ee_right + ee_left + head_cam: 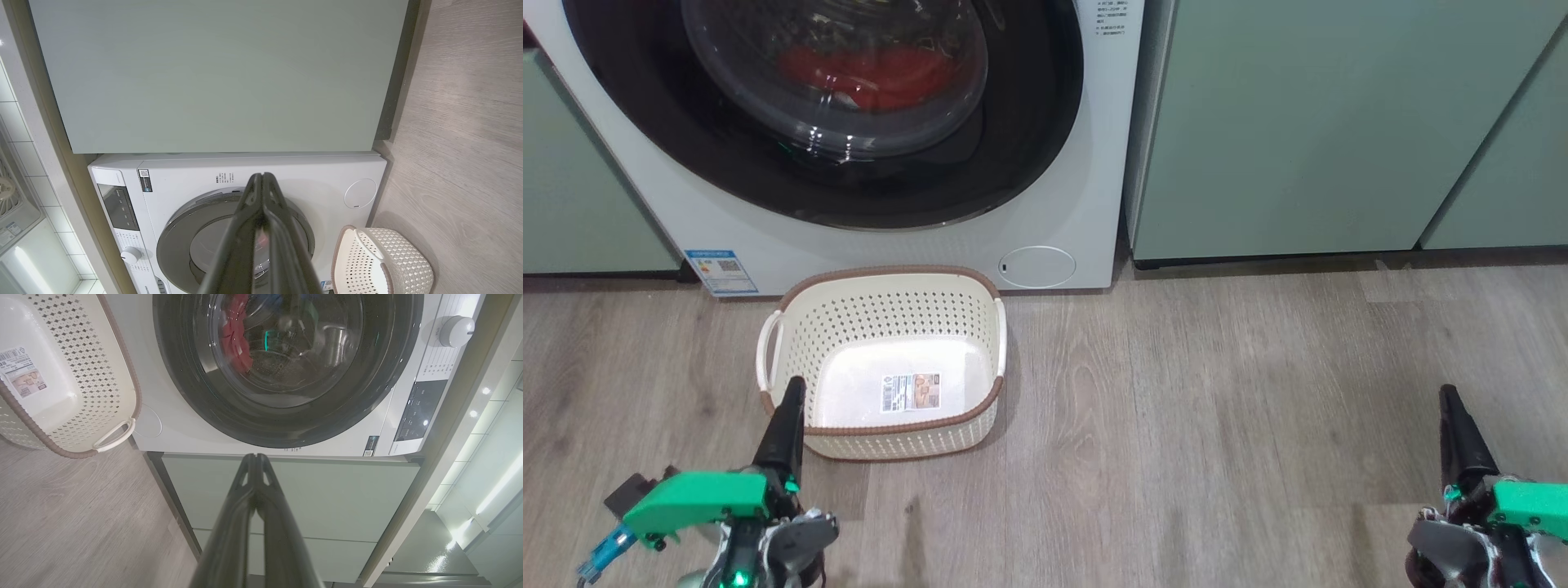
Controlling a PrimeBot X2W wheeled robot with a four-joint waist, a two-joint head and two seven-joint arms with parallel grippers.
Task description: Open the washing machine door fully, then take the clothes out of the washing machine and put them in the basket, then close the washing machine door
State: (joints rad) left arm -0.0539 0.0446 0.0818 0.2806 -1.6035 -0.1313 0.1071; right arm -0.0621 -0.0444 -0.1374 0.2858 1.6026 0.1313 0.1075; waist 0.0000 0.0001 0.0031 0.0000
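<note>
Washing machine: the big white front-loading washing machine [915,249] stands between cabinets. It is heavy and fixed, so you will not shift it.
Door: the large round door with a glossy black rim and bulging clear glass [1033,106] lies flush against the machine front. It looks stiff, slick and hinged. You will likely need to hook it at the rim's edge and keep off the glass, but no handle recess can be made out.
Basket: the small cream perforated plastic basket with a brown woven-look rim [890,314] sits on the floor just before the machine, below the door, with nothing in it. It is probably light and will slide if you nudge it.
Clothes: the bright red fabric [882,73] lies inside the drum, seen through the glass. It is soft, limp and light, so pinch a bunched fold.
Fingers: the left gripper [795,388], beside the basket's near left corner, and the right gripper [1448,396], well off to the right, both have their fingers pressed together and hold nothing.
Cabinets: flat pale green cabinet fronts [1298,122] flank the machine.
Floor: the grey wood-grain plank floor [1217,408] is smooth and level.
</note>
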